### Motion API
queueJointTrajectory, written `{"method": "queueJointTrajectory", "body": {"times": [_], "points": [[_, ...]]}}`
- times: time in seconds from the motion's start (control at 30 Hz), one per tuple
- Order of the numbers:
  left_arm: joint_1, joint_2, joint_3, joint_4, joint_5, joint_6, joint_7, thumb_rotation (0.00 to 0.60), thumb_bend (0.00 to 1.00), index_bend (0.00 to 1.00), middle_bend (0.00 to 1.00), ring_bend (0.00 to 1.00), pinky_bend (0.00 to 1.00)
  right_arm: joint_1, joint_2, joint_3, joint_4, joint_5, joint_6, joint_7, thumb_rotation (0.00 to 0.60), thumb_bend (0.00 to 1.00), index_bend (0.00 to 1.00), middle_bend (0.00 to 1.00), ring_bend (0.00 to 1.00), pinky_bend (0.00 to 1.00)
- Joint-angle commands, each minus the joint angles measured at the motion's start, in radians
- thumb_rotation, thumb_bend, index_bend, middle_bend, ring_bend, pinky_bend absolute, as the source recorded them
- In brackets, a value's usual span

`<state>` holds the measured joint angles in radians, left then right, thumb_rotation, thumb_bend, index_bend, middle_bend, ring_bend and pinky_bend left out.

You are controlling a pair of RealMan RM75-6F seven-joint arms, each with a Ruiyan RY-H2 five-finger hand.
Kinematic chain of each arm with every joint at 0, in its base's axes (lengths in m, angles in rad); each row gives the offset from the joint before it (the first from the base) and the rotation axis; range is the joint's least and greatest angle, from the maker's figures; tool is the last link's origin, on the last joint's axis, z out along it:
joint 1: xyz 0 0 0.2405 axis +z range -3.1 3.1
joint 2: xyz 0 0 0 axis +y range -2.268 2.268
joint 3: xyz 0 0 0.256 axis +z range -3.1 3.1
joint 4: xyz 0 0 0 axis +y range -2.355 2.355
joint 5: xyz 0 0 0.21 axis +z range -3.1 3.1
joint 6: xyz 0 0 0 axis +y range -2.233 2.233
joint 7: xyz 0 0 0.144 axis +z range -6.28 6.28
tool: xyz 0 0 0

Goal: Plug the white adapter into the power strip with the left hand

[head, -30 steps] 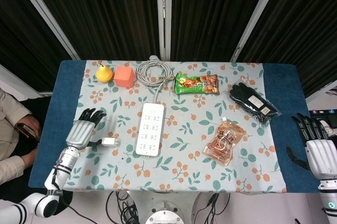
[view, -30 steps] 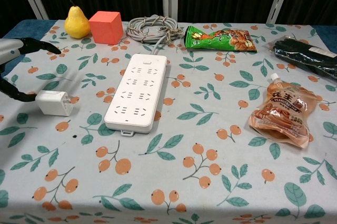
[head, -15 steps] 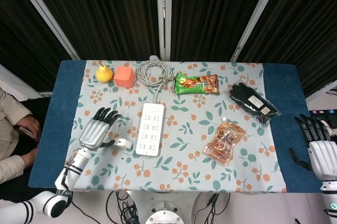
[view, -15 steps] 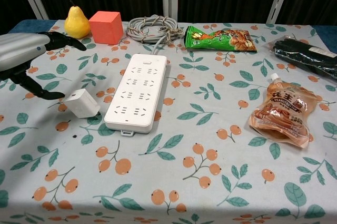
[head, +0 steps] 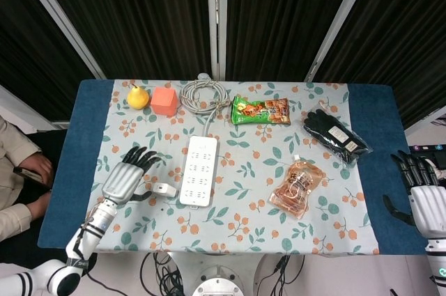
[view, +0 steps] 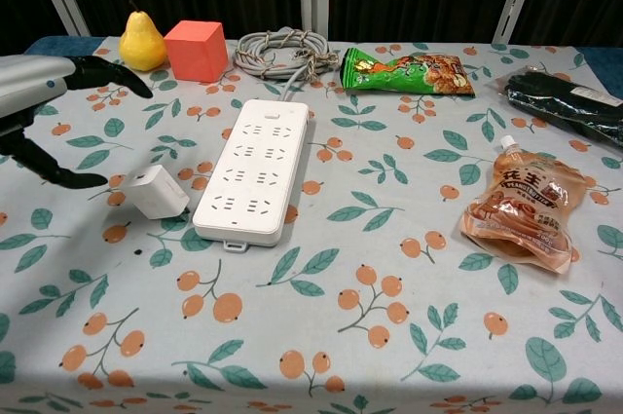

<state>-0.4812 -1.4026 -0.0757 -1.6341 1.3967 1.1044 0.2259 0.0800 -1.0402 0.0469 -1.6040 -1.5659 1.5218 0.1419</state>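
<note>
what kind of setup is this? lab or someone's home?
Most likely a lab data-collection station, not a home. Black curtains on metal frames back the table; a floral tablecloth holds unrelated props: a pear, a red cube, a power strip and a snack bag.

Pear point(view: 141, 41) beside red cube point(view: 197, 50), snack bag point(view: 407, 72) nearby

My head view looked steeply down from high up, taking in the whole table point(head: 83, 164) and the curtains behind it. My chest view sat lower and nearer, facing the table's far edge. Both shared the strip point(head: 198, 170) point(view: 255, 169) and the far edge.
</note>
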Motion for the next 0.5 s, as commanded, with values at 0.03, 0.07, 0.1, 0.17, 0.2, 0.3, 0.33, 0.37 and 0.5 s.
{"method": "queueJointTrajectory", "body": {"times": [0.03, 0.07, 0.1, 0.17, 0.2, 0.3, 0.33, 0.37, 0.5], "points": [[0.006, 0.035, 0.031, -0.042, 0.0, -0.036, -0.056, 0.6, 0.17, 0.21, 0.13, 0.0, 0.0, 0.003, -0.001, 0.0, 0.001, -0.002, -0.005, 0.0, 0.6, 0.28, 0.0, 0.01, 0.0, 0.0], [0.006, 0.028, 0.029, -0.038, -0.003, -0.037, -0.068, 0.6, 0.17, 0.23, 0.15, 0.01, 0.0, 0.004, -0.001, 0.0, 0.001, -0.002, -0.006, 0.0, 0.6, 0.28, 0.0, 0.01, 0.0, 0.0], [0.006, 0.014, 0.025, -0.029, -0.01, -0.037, -0.085, 0.6, 0.17, 0.25, 0.17, 0.02, 0.0, 0.004, -0.002, 0.0, 0.001, -0.002, -0.007, 0.0, 0.6, 0.28, 0.0, 0.01, 0.0, 0.0], [0.003, -0.011, 0.017, -0.01, -0.021, -0.039, -0.107, 0.6, 0.18, 0.27, 0.2, 0.07, 0.02, 0.004, -0.001, 0.001, 0.0, -0.003, -0.007, 0.0, 0.6, 0.28, 0.0, 0.01, 0.0, 0.0], [0.0, -0.023, 0.014, 0.0, -0.027, -0.044, -0.118, 0.6, 0.19, 0.28, 0.21, 0.08, 0.04, 0.004, -0.001, 0.001, 0.0, -0.003, -0.006, 0.0, 0.6, 0.28, 0.0, 0.01, 0.0, 0.0], [-0.009, -0.057, 0.006, 0.03, -0.046, -0.06, -0.13, 0.6, 0.21, 0.31, 0.27, 0.13, 0.1, 0.002, 0.0, 0.001, -0.001, -0.004, -0.003, 0.0, 0.6, 0.28, 0.0, 0.01, 0.0, 0.0], [-0.011, -0.069, 0.005, 0.041, -0.049, -0.059, -0.128, 0.6, 0.22, 0.31, 0.28, 0.14, 0.1, 0.002, 0.0, 0.001, -0.002, -0.004, -0.003, 0.0, 0.6, 0.28, 0.0, 0.01, 0.0, 0.0], [-0.012, -0.078, 0.004, 0.049, -0.051, -0.058, -0.123, 0.6, 0.23, 0.32, 0.29, 0.15, 0.12, 0.002, 0.0, 0.001, -0.002, -0.003, -0.004, 0.0, 0.6, 0.28, 0.0, 0.01, 0.0, 0.0], [-0.015, -0.107, 0.007, 0.074, -0.048, -0.048, -0.101, 0.6, 0.26, 0.33, 0.32, 0.17, 0.15, 0.002, -0.001, 0.0, 0.0, -0.002, -0.007, 0.001, 0.6, 0.28, 0.0, 0.01, 0.0, 0.0]]}}
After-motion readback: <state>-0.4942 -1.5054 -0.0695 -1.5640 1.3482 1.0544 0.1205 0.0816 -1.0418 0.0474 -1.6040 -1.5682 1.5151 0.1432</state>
